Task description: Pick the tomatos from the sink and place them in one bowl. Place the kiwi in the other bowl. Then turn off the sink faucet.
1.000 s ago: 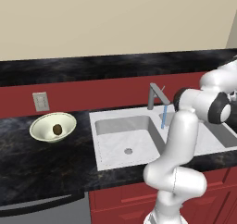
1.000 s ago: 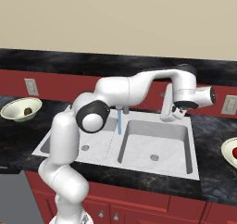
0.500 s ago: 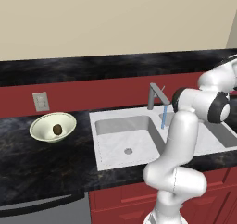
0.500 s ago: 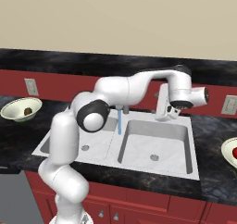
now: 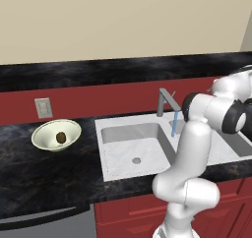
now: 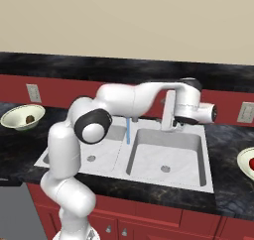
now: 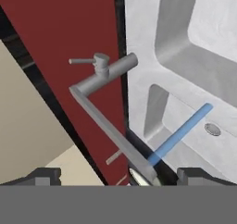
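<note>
The grey sink faucet [image 7: 109,71] stands before my open gripper [image 7: 118,179], its thin lever [image 7: 82,61] sticking out sideways from the post. A blue stream of water [image 7: 180,135] runs from the slanted spout into the white sink [image 7: 139,28]. In the right base view the gripper [image 6: 177,123] hangs just right of the faucet [image 6: 168,110], holding nothing. The kiwi [image 5: 61,137] lies in the pale cream-green bowl [image 5: 45,133] on the left counter. A red tomato [image 6: 252,163] shows in a second bowl [image 6: 245,159] at the right edge.
A red backsplash and beige wall rise behind the faucet. Wall outlets [image 5: 43,107] [image 6: 245,112] sit left and right of the sink. My white arm [image 6: 129,97] arches over the left basin. Dark counter [image 5: 44,173] surrounds the sink.
The hand has moved left and a little down, closer to the faucet. Its jaws stayed open. Water keeps running.
</note>
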You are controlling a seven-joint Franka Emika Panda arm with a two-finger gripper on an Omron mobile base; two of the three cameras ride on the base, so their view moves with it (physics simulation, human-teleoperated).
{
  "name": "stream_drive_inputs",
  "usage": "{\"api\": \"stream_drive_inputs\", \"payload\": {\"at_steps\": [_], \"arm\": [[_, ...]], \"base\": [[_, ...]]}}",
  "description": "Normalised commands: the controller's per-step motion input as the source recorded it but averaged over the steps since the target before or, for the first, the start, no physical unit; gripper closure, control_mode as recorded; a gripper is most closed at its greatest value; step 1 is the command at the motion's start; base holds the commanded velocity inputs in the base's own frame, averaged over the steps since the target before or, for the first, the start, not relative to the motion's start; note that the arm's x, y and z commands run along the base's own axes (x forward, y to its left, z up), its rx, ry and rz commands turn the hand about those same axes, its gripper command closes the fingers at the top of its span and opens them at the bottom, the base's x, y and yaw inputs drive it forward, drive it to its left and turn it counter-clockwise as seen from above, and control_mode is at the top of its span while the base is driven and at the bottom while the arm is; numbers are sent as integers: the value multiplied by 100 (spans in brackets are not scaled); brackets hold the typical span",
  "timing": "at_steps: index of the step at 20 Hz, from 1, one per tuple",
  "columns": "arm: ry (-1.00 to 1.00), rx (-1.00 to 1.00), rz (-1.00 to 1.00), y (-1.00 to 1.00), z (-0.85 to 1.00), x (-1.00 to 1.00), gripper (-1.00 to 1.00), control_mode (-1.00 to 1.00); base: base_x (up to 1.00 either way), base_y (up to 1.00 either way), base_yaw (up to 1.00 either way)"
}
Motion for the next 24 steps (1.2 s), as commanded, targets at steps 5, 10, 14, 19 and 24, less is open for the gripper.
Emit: {"api": "stream_drive_inputs", "payload": {"at_steps": [5, 10, 14, 19, 24], "arm": [[-5, 0, -4, 27, -10, 0, -100, -100], [-2, 0, -12, 17, -11, 0, -100, -100], [0, -4, -12, 23, -9, 0, -100, -100], [0, -6, -6, 21, -13, 0, -100, -100], [0, -8, 0, 28, -2, 11, -100, -100]], "base": [[0, 0, 0], [0, 0, 0], [0, 0, 0], [0, 0, 0], [0, 0, 0]]}}
